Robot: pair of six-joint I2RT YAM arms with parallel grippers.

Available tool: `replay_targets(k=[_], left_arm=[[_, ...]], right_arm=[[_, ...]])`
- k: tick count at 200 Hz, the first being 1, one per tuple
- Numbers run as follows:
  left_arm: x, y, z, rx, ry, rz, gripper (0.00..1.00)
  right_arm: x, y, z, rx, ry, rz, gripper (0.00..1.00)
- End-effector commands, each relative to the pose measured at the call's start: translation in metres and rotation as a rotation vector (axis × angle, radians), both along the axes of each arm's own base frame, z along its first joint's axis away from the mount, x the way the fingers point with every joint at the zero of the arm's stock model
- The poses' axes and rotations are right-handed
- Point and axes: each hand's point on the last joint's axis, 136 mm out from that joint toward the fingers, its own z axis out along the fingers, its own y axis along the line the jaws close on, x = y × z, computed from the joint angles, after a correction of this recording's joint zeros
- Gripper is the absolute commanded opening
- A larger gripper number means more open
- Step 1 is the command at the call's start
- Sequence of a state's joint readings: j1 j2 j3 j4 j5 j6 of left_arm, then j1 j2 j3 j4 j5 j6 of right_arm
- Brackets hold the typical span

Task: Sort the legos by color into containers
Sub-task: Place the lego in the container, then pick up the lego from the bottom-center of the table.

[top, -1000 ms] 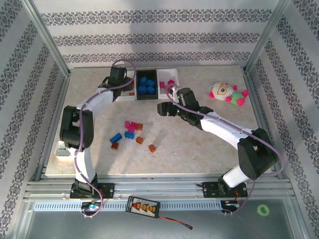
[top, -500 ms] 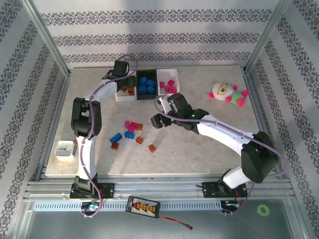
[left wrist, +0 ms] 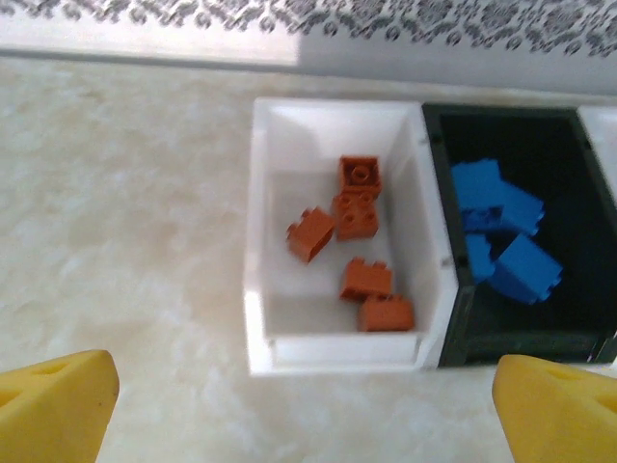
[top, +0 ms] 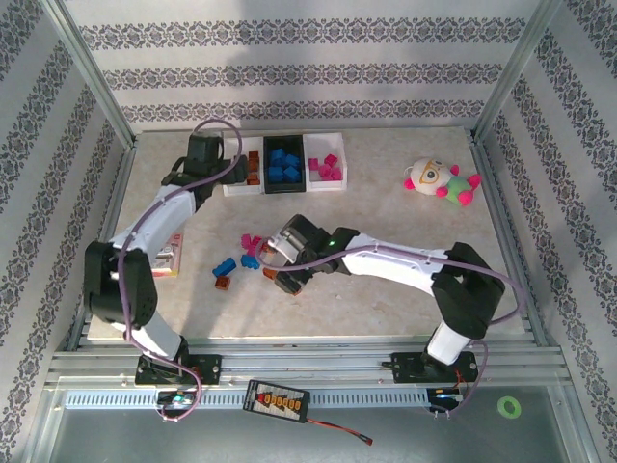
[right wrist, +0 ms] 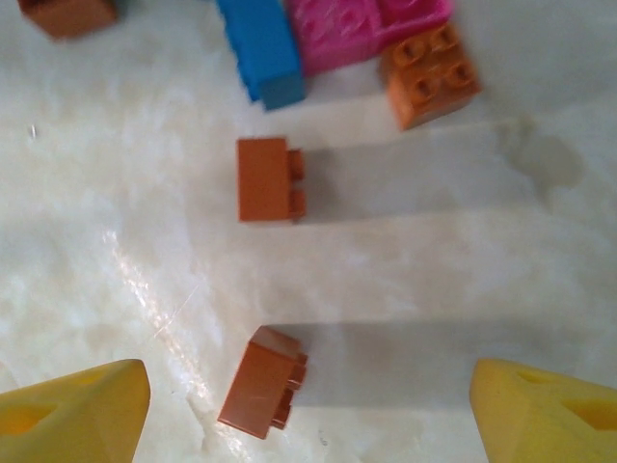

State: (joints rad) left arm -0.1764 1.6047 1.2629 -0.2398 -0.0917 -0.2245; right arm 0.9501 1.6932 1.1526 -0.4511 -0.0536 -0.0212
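Right gripper (right wrist: 308, 410) splayed over small orange-brown plastic brick (right wrist: 262, 383), bare beige tabletop (right wrist: 125, 241) around, left gripper (left wrist: 308, 405) released near white plastic bin (left wrist: 337, 352), right arm moved here from bins

Both arms look alike to me: the left arm (top: 159, 214) and the right arm (top: 400, 262) wear glossy white shells over their long links, with chunky black housings at every joint; a lilac cable (top: 206, 125) runs loose along each one; at the metal rail (top: 308, 363) each arm ends in a black base (top: 179, 367); farther from the rail, the right arm shows a tiny green light (top: 331, 243); on the left gripper (left wrist: 304, 391) and the right gripper (right wrist: 308, 405) the fingertips (right wrist: 77, 410) are yellow wedges, each with a shallow hollow.
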Motion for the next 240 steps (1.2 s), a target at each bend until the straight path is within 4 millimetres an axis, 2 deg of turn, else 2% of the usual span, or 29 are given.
replay_targets(k=[1, 29, 58, 103, 124, 153, 174, 201, 221, 240], left_arm=[[-0.026, 0.014, -0.012, 0.048, 0.033, 0.033, 0.99], [-0.053, 0.019, -0.023, 0.051, 0.066, 0.042, 0.99], [-0.063, 0.019, -0.031, 0.031, 0.076, 0.046, 0.99], [-0.07, 0.018, -0.038, 0.046, 0.101, 0.02, 0.99], [-0.074, 0.021, -0.038, 0.059, 0.099, 0.021, 0.99], [-0.079, 0.019, -0.039, 0.055, 0.105, 0.0, 0.99], [-0.087, 0.02, -0.04, 0.063, 0.112, -0.009, 0.99], [-0.1, 0.022, -0.045, 0.062, 0.122, -0.009, 0.99], [-0.109, 0.017, -0.056, 0.026, 0.132, -0.026, 0.99], [-0.117, 0.005, -0.064, -0.015, 0.116, -0.077, 0.99]], right_arm=[[-0.005, -0.001, -0.011, -0.086, 0.001, 0.063, 0.86], [-0.011, 0.001, -0.029, -0.144, 0.033, 0.1, 0.81], [-0.011, 0.001, -0.04, -0.179, 0.056, 0.108, 0.73], [-0.013, 0.0, -0.049, -0.207, 0.088, 0.103, 0.5], [-0.012, 0.001, -0.05, -0.208, 0.097, 0.097, 0.36], [-0.008, 0.0, -0.052, -0.199, 0.113, 0.07, 0.24], [-0.002, -0.001, -0.042, -0.178, 0.098, 0.054, 0.19], [0.011, 0.003, -0.013, -0.093, 0.072, 0.028, 0.19], [0.035, 0.011, 0.014, 0.007, 0.029, -0.017, 0.19], [0.071, 0.021, 0.04, 0.105, -0.054, -0.08, 0.19]])
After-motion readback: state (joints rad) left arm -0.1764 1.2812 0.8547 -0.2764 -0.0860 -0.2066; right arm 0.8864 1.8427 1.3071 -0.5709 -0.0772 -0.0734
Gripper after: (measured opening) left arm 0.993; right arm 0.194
